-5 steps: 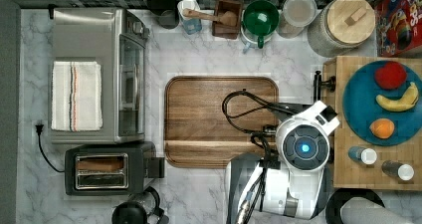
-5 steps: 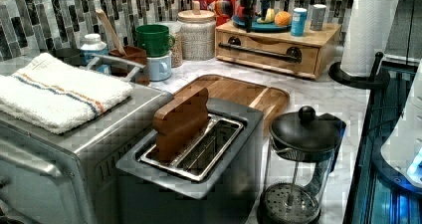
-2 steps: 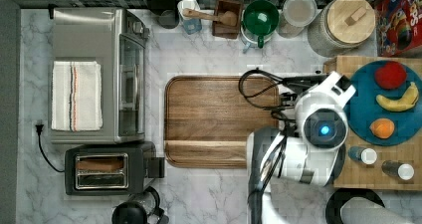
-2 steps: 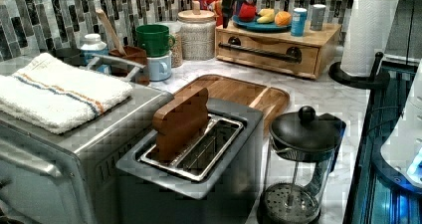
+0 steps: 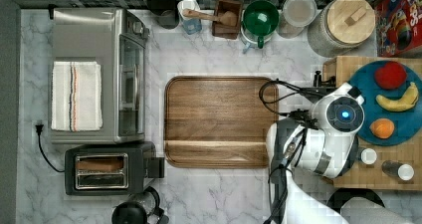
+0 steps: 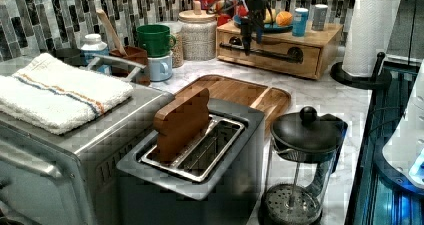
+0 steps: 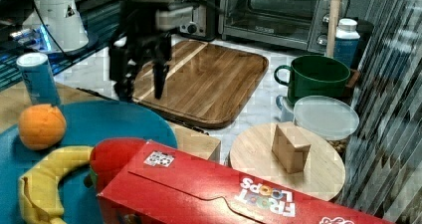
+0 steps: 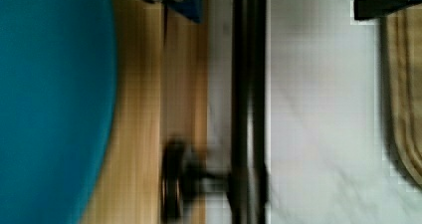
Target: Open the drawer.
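Gripper [image 7: 142, 92]: one, pointing straight down with its two fingers [image 7: 121, 82] spread apart. In the wrist view the black bar sits in the gap between them. Can't tell if either finger actually touches it.
Arm [image 5: 318, 144]: one white Panda, at the top view's right, leaning over the near edge of the cabinet.
Toaster oven [image 5: 94, 74]: one, stainless, at the top view's far left, with one striped towel [image 5: 76, 95] folded on its roof.
Toaster [image 5: 107, 167]: one, just below the oven in the top view, with one wooden toast slice [image 6: 181, 120] standing in a slot.
French press [image 6: 300, 170]: one, right beside the toaster.
Wooden board [image 5: 219, 120]: one, dark brown with rounded corners, flat in the middle of the marble counter [image 5: 209, 199].
Green mug [image 5: 260, 17]: one, in the back row, stacked on a pale mug.
Canister [image 5: 346, 25]: one, with a wooden lid, next to one red Froot Loops box [image 7: 234, 194].
Drawer [image 6: 265, 62]: shut as far as I can see, set in the front of the light bamboo cabinet [image 5: 383, 169] at the top view's right.
Handle [image 6: 272, 54]: one long thin black bar across the drawer front. The gripper hangs right at it.
Blue plate [image 5: 366, 129]: one, on top of the cabinet, carrying three fruits: one red fruit [image 5: 390, 75], one banana [image 5: 398, 99] and one orange [image 5: 382, 128].
Cans: two, on the cabinet top beside the plate, one blue [image 6: 300, 21] and one grey [image 6: 319, 16].
Paper towel roll [image 6: 370, 30]: one, upright at the left view's right.
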Motion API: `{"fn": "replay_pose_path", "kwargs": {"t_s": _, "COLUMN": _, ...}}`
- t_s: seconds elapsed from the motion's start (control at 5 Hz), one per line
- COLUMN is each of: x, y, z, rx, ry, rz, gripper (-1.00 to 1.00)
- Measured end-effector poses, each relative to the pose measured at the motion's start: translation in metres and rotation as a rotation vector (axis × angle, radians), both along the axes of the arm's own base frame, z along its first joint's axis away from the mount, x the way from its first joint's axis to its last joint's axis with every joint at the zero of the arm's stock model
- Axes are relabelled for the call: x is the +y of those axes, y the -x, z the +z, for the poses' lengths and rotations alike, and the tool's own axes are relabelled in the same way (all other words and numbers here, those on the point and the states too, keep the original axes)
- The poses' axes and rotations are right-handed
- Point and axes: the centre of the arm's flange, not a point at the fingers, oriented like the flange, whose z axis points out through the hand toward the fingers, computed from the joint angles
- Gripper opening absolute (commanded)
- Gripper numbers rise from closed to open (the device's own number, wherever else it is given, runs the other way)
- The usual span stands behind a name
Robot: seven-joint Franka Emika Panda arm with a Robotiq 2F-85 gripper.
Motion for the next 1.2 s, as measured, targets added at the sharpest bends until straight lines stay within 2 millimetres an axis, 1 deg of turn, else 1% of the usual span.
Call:
{"fn": "replay_pose_path", "kwargs": {"t_s": 0.2, "x": -0.0025, "y": 0.0013, "z": -0.0110, "rx": -0.019, "ry": -0.044, "rz": -0.056, "gripper": 1.00}}
{"fn": "replay_pose_path", "kwargs": {"t_s": 0.6, "x": 0.0065, "y": -0.0048, "z": -0.0094, "rx": -0.024, "ry": -0.045, "rz": -0.039, "gripper": 1.00}}
{"fn": "replay_pose_path", "kwargs": {"t_s": 1.2, "x": 0.0008, "y": -0.0067, "z": -0.0058, "rx": -0.084, "ry": -0.047, "rz": -0.069, "gripper": 1.00}}
